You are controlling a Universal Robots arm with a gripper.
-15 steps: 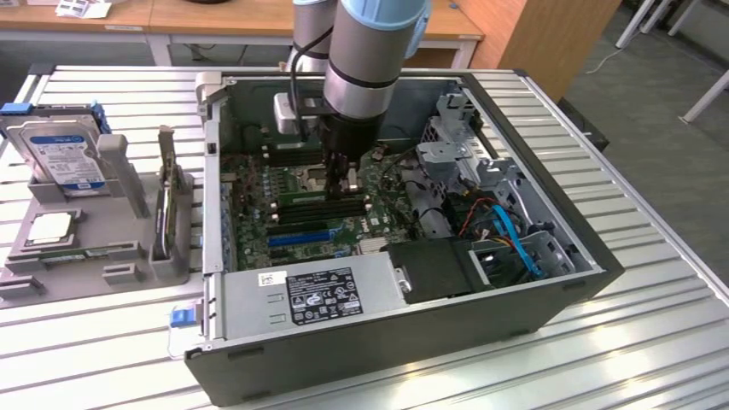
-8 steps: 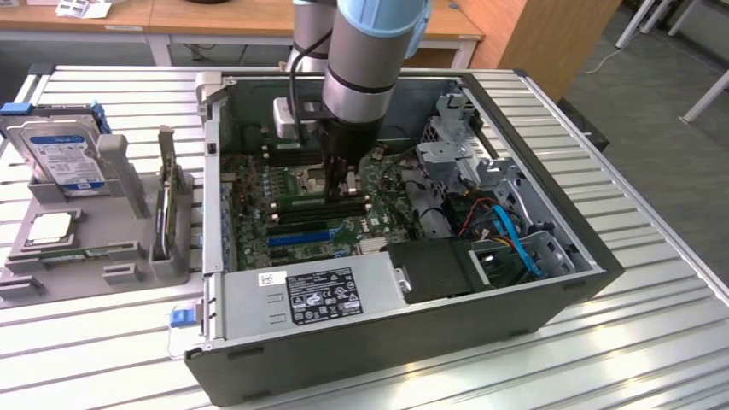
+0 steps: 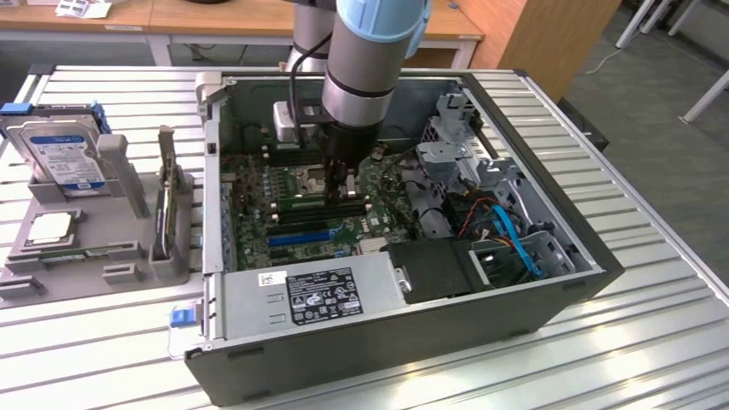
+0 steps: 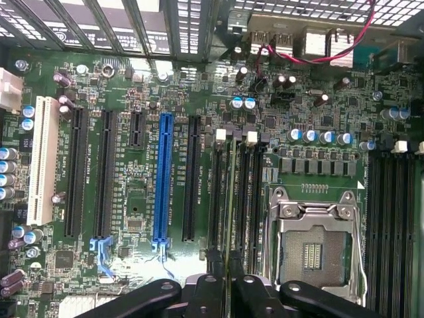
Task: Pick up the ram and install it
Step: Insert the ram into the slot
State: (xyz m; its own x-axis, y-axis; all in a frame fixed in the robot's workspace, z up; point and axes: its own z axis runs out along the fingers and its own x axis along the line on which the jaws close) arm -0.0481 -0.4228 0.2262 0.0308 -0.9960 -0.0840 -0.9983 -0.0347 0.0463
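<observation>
Reaching down from above, the arm [image 3: 362, 77] goes into the open computer box [image 3: 569, 282], which sits on a surface [image 3: 661, 342] made of silver bars. The end effector [image 3: 341, 192] is low over the green board [image 4: 132, 86] in the middle of the box. In the wrist view the end effector [image 4: 228, 268] is clenched, and its two black fingers [image 4: 213, 265] pinch the ram [image 4: 229, 199]. The ram is seen from its thin edge, like a long skinny line. It runs along the row of black slots [image 4: 255, 192] and is just beside the square metal socket [image 4: 315, 245]. I cannot tell if the ram is pushed into a slot or only sits above it. A long blue slot [image 4: 162, 179] and a long white slot [image 4: 41, 159] lie on the board on the other side of the ram from the socket. A thin red wire [image 4: 344, 50] loops near the edge of the board. Inside the box, a grey metal block with a sticker [image 3: 307, 295] fills the near side, and a blue cable [image 3: 518, 243] curls on the exterior view's right. Outside the box, on the exterior view's left, a grey holder [image 3: 114, 248] stands on the surface. A hard drive [image 3: 63, 154] leans in it, and a small silver chip [image 3: 51, 229] lies in it.
</observation>
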